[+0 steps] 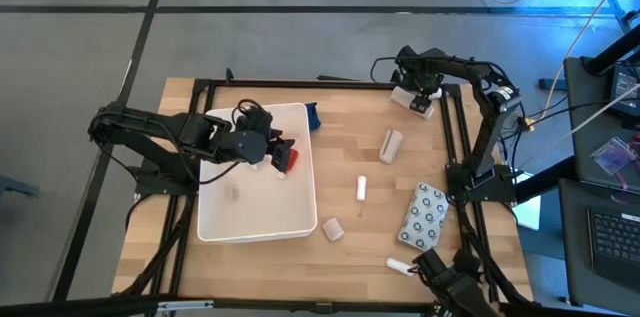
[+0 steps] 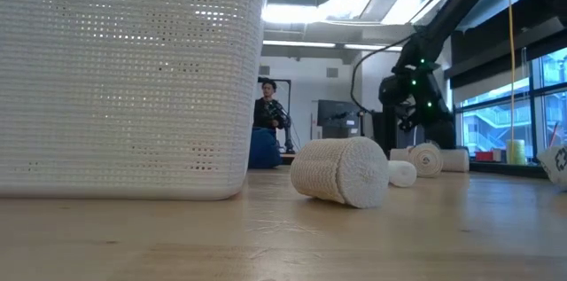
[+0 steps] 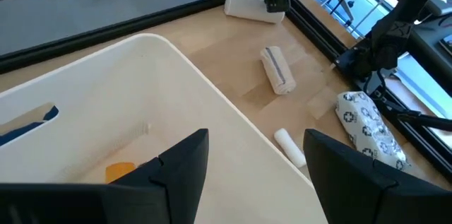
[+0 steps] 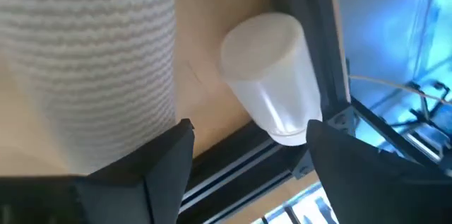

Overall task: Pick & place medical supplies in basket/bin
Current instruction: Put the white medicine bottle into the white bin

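The white bin stands at the table's left. My left gripper hovers open over the bin's right rim, with nothing between its fingers. An orange-red item shows inside the bin, partly behind one finger. At the far right, my right gripper points down, open, over a white capped bottle. The bottle lies on its side against the black frame rail. A woven roll lies beside the bottle. The right fingers stand on either side of the bottle, apart from it.
Loose on the wood lie a beige roll, a small white tube, a dotted packet, another roll and a white tube near the front edge. A blue cloth lies by the bin's far corner.
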